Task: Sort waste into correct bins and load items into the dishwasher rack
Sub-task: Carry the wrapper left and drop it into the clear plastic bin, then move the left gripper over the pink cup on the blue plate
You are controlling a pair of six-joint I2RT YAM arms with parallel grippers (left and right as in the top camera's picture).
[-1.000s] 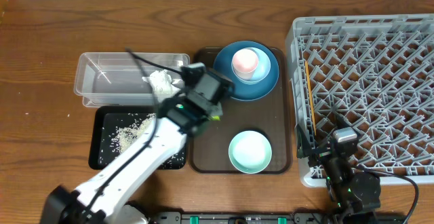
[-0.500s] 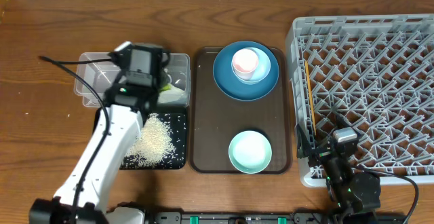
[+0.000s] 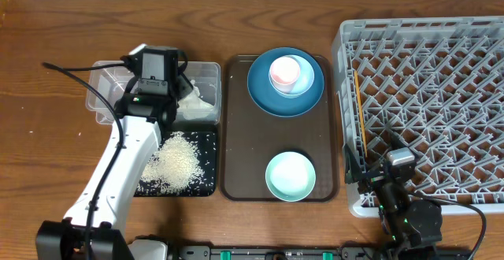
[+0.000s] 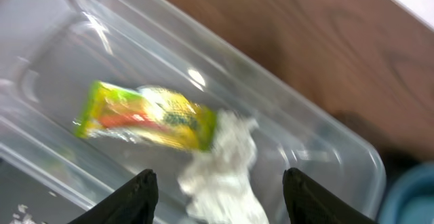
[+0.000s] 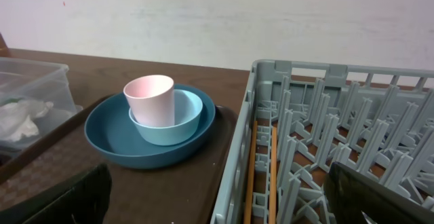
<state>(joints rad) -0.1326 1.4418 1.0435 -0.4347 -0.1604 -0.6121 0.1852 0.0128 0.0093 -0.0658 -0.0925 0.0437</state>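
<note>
Wrapper [image 4: 146, 119] and napkin [image 4: 220, 166] lie in the clear tub [image 4: 325, 149] at far left, beneath the left gripper [image 4: 224, 197], jaws open and empty; a low withdrawal could snag the napkin and drag it out, while the right gripper [image 5: 220, 200] sits wide open by the rack [image 5: 305, 68].

Left arm [image 3: 130, 161]: white, smooth, rounded link shells, black at the joints.
Left wrist head [image 3: 157, 67]: black boxy housing with a small pale cap at its upper edge.
Left arm light [image 3: 143, 98]: one small green dot on the black joint.
Left cable [image 3: 63, 70]: thin, black, hanging loose in a loop.
Left fingers [image 4: 139, 195]: two matt black tips, flat-topped with rounded corners.
Right arm [image 3: 402, 205]: black throughout and compact, with a green dot glowing low on it.
Right wrist cap [image 3: 400, 158]: small grey-silver block.
Right cable [image 3: 461, 202]: thin, black.
Right fingers [image 5: 57, 197]: two dark tips, blurred, with slanted edges.
</note>
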